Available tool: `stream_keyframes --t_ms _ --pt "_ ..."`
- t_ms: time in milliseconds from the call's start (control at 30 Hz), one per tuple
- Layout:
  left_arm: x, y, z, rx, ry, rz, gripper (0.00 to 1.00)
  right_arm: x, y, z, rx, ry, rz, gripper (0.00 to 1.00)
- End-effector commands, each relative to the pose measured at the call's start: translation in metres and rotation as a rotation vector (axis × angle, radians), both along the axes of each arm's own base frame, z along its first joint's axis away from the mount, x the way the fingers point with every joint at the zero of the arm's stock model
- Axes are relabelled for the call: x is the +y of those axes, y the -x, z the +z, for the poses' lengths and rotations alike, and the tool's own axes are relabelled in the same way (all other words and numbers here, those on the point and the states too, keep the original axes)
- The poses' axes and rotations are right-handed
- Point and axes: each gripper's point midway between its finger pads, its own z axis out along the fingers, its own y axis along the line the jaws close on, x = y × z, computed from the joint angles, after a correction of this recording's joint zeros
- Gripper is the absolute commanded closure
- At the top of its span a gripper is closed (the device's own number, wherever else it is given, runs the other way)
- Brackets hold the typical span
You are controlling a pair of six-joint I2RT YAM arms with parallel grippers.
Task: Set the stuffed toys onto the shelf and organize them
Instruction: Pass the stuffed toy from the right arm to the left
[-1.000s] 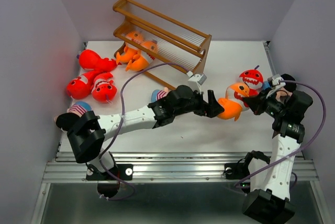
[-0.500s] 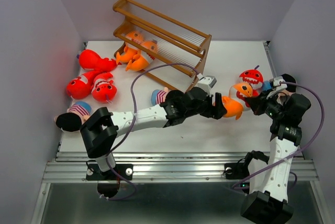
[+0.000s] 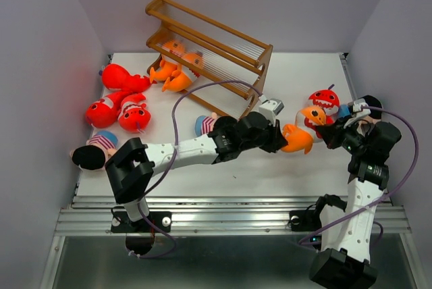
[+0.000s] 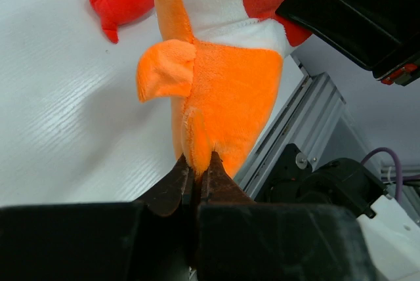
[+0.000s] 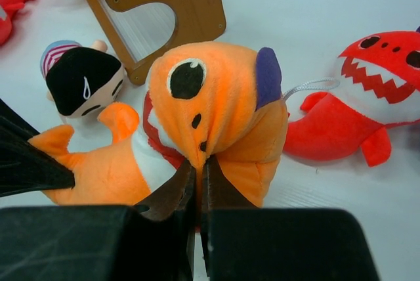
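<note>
Orange fish plush (image 3: 299, 135) pinched at tail fin by closed left gripper (image 4: 199, 164), head fabric pinched by closed right gripper (image 5: 199, 163), plush stretched between both, just right of wooden shelf (image 3: 223, 49), red toothy shark (image 3: 325, 102) lying beside it on white table (image 3: 304, 73).

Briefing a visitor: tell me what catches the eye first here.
Right of centre, the left jaws and right jaws are both shut on one orange plush fish, tail and head. Behind stands the brown wooden rack, with red plush sharks clustered at the table's left edge.
</note>
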Motion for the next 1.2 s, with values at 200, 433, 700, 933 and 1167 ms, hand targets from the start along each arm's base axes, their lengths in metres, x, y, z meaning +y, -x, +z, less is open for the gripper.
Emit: stream_keyframes --t_ms 200,433,700,933,1167 --pt "0.042 0.012 0.022 -0.281 -0.059 -0.159 1.0 0.028 0.019 0.018 -0.092 0.076 0.234 0.16" --pt "0.106 -0.001 0.033 -0.367 -0.104 -0.171 1.0 0.019 0.012 0.025 -0.111 0.122 0.191 0.0" --pt "0.186 -0.024 0.069 -0.435 -0.106 -0.031 1.0 0.015 0.009 0.014 -0.104 0.113 0.153 0.0" --pt "0.246 -0.054 0.078 -0.436 -0.134 0.168 1.0 0.013 0.007 0.013 -0.093 0.106 0.144 0.0" --pt "0.302 -0.09 0.065 -0.368 -0.119 0.387 1.0 0.014 0.009 0.015 -0.104 0.112 0.143 0.0"
